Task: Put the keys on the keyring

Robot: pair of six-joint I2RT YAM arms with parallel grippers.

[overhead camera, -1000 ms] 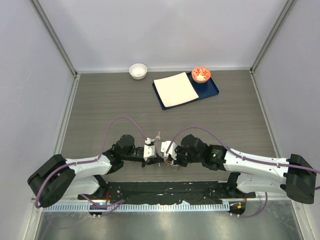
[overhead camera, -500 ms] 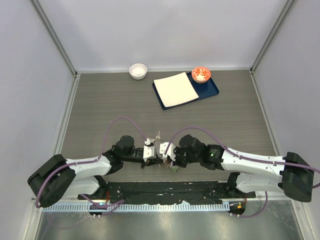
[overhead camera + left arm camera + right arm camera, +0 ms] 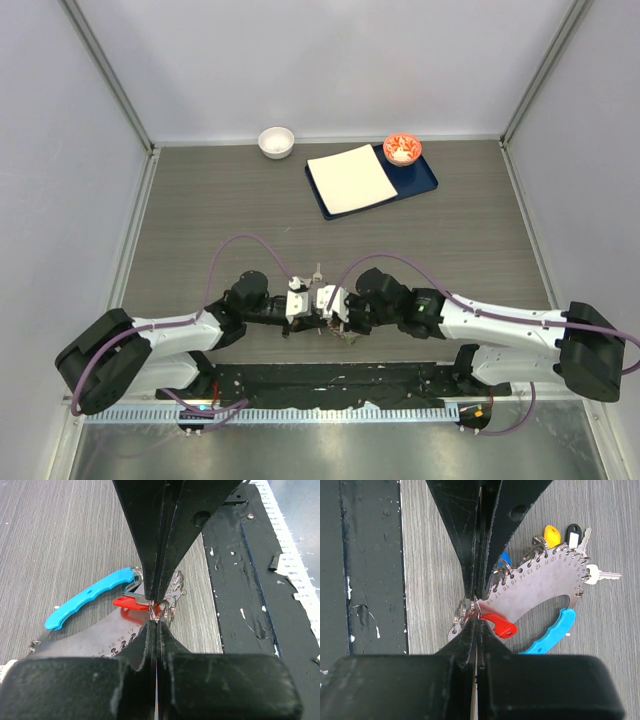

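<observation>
The keyring [image 3: 540, 587], a flat grey crescent plate with numbered holes along its edge and a light blue plastic grip [image 3: 551, 631], lay flat on the tabletop [image 3: 200, 200] near its front edge. It sat directly beneath and just beyond the tips of both pincers, which met nose to nose over one end of it. The left pincer [image 3: 155, 612] was fully closed, its tips pinching a small split ring [image 3: 167, 614] at the head of the red key [image 3: 131, 601], with the plastic grip stretching away to one side. The right pincer [image 3: 476, 605] was likewise clamped tight, fingers pressed together on a small split ring at the plate's end, the red key lying just beside its tips. Whether both held the very same ring could not be told. Further round the plate hung a blue key [image 3: 504, 557], a yellow key [image 3: 550, 532], a black key [image 3: 573, 531] and a silver key [image 3: 600, 573].
</observation>
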